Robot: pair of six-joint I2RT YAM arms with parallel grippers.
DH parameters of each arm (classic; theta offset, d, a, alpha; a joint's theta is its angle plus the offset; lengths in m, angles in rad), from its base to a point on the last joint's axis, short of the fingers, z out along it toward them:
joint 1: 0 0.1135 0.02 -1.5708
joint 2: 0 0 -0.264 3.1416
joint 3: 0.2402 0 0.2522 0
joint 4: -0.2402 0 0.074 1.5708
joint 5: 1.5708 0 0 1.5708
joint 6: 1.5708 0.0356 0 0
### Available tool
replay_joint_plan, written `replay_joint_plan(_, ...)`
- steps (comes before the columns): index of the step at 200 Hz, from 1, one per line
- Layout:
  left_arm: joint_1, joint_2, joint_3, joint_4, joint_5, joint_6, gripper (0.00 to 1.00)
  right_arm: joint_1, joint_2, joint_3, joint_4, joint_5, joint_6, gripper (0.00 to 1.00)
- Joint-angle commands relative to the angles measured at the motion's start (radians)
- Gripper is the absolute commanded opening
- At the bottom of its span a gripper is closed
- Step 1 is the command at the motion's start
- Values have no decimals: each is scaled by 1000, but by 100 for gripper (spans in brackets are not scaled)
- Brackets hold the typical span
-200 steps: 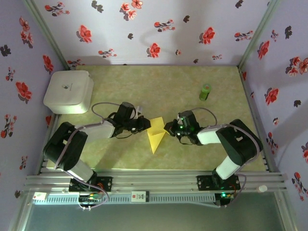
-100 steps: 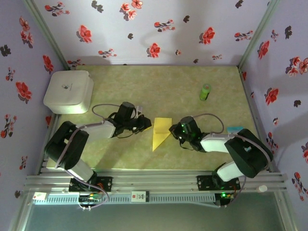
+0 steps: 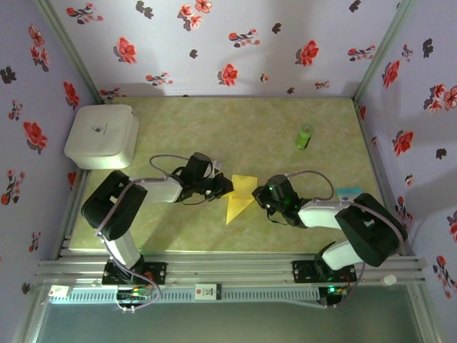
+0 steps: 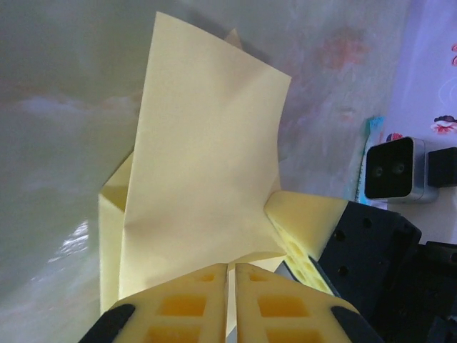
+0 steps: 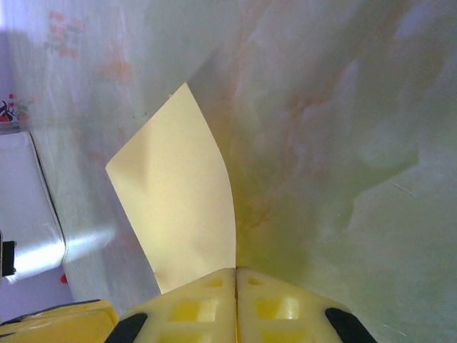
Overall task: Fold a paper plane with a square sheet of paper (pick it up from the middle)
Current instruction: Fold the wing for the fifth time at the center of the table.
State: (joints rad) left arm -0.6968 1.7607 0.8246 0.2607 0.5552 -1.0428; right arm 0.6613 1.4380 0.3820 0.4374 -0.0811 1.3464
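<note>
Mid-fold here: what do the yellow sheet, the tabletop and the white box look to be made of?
Yellow sheet: thin matte paper; it curls and holds creases. Tabletop: smooth, marbled green surface with soft glare, likely vinyl or laminate. White box: probably smooth moulded plastic, given its rounded corners.

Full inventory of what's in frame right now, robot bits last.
yellow paper sheet: 1, bright yellow, partly folded, table centre between the grippers
box: 1, white, rounded, far-left corner of table
cylinder: 1, green, small, far right of table
flat item: 1, cyan, right table edge, too small to identify
table: 1, pale green marbled
walls: lilac with red flowers, around the table
left gripper: 1, yellow fingers, nearly shut at the paper's left side
right gripper: 1, yellow fingers, shut on its right side
</note>
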Motion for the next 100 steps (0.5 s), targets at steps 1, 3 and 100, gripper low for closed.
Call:
replay_joint_plan(1, -6, 41, 21, -19, 10, -4, 9, 8, -9, -11, 13, 14, -3, 9)
replay_joint_plan(3, -6, 44, 19, -22, 7, -4, 9, 8, -10, -12, 14, 13, -5, 10)
replay_joint_plan(100, -7, 111, -10, -25, -11, 36, 1, -31, 16, -11, 107, -156, -118, 26)
